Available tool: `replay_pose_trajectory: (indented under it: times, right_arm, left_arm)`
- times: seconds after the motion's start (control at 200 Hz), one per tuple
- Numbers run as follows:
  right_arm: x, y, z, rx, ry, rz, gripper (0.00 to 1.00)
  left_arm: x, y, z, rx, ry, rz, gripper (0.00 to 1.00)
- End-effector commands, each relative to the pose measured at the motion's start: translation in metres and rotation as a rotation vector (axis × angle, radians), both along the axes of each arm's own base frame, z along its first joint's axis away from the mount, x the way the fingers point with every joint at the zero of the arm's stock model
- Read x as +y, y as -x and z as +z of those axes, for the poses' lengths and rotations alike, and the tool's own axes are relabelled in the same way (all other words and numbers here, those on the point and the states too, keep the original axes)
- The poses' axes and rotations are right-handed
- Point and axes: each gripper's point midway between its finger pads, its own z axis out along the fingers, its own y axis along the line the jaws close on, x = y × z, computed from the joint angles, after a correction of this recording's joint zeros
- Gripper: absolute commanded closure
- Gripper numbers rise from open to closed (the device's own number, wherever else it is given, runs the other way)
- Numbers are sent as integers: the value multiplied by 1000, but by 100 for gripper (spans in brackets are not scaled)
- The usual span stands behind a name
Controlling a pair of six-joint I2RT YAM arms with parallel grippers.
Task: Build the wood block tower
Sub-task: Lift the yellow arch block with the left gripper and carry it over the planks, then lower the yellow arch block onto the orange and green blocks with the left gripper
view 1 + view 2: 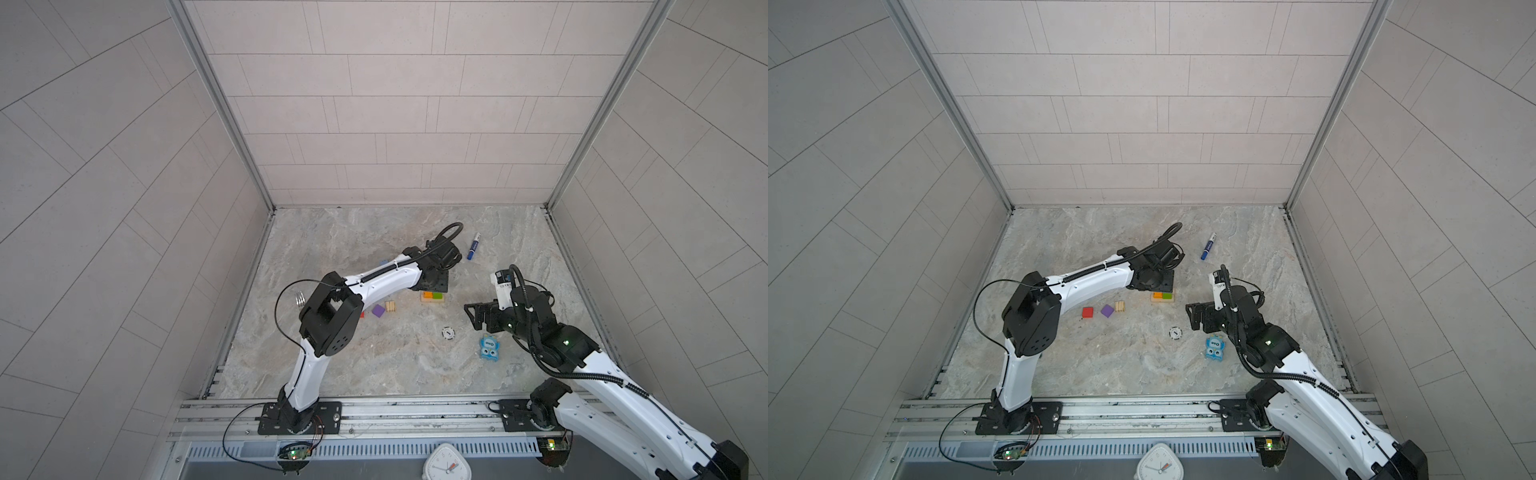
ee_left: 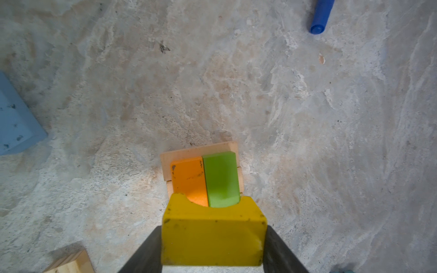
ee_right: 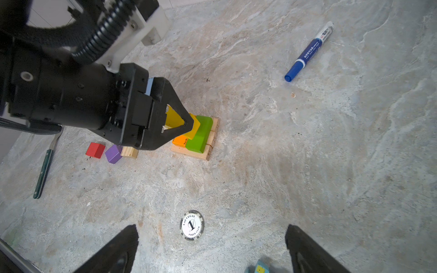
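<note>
- Green-handled utensil (image 3: pixel 42 175) lies farthest left on the table (image 1: pixel 1100 374). In a top view only its tines clear the left arm's elbow.
- Red cube (image 1: pixel 1087 312), purple cube (image 1: pixel 1107 311) and striped cube (image 1: pixel 1120 306) sit in a loose row, apart from the tower. In a top view the elbow covers nearly all of the red one.
- Blue bar (image 2: pixel 16 123) is cut by the frame edge in the left wrist view. From above it shows only as a sliver behind the forearm.
- Tower (image 3: pixel 189 151) stands near the table's middle: a tan base with the orange block (image 2: pixel 189 179) and green block (image 2: pixel 221 179) side by side on it.
- Left gripper (image 3: pixel 189 124) pinches the yellow block (image 2: pixel 212 234) by its sides, over both the orange and green blocks. Contact with the orange block: cannot tell. In both top views the gripper body hides the yellow block.
- Poker chip (image 3: pixel 192 225) lies flat, near the tower.
- Blue marker (image 1: pixel 1208 246) lies well behind.
- Right gripper (image 1: pixel 1192 317) has its jaws spread wide and empty, above the table near the chip.
- Blue toy (image 1: pixel 1214 348) sits just beside that arm. The right wrist view shows only a corner of it.
</note>
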Motion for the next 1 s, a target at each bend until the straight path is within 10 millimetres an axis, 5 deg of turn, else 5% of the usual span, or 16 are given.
replay_pose_trajectory:
  times: [0.0, 0.996]
  right_arm:
    - [-5, 4, -7, 16, 15, -16, 1]
    - [-7, 5, -14, 30, 15, -22, 1]
  left_arm:
    - [3, -8, 2, -14, -17, 42, 60]
    - [-6, -10, -16, 4, 24, 72, 59]
